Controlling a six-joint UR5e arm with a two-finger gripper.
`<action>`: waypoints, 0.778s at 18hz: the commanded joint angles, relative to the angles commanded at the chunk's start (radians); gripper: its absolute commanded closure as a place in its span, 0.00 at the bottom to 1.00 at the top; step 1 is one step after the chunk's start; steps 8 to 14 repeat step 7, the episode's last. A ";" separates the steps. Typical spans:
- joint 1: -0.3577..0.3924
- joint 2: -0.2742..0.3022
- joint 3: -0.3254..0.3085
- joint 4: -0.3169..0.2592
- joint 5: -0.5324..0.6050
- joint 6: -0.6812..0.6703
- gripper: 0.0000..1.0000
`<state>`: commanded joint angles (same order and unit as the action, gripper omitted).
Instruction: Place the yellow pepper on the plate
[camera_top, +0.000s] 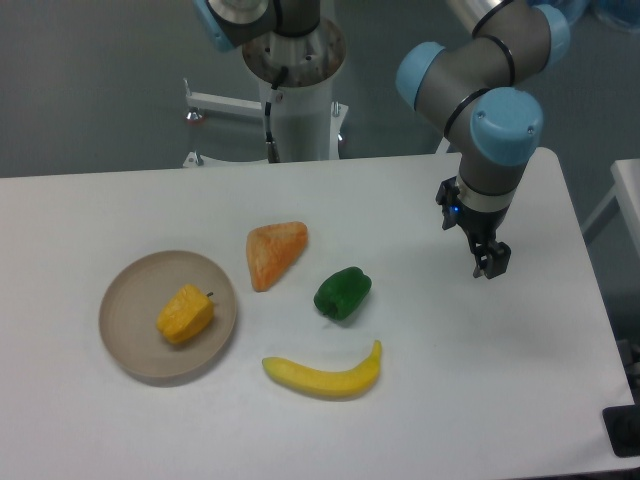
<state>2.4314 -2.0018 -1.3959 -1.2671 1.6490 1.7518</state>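
The yellow pepper (185, 314), small, blocky and yellow-orange with a tiny dark stem, lies inside the round beige plate (130, 345) at the left of the table. My gripper (490, 262) hangs above the right part of the table, far from the plate and holding nothing. Its fingers point down and look close together, but this view does not show clearly whether they are open or shut.
A pale-orange wedge (274, 252) lies right of the plate. A green pepper (342, 292) sits mid-table, with a yellow banana (325, 376) in front of it. The arm's base column (297, 90) stands behind the table's far edge.
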 joint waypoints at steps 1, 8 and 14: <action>0.000 0.000 0.000 0.000 -0.006 -0.002 0.00; -0.002 -0.003 0.005 0.000 -0.034 -0.012 0.00; -0.002 -0.003 0.005 0.000 -0.034 -0.012 0.00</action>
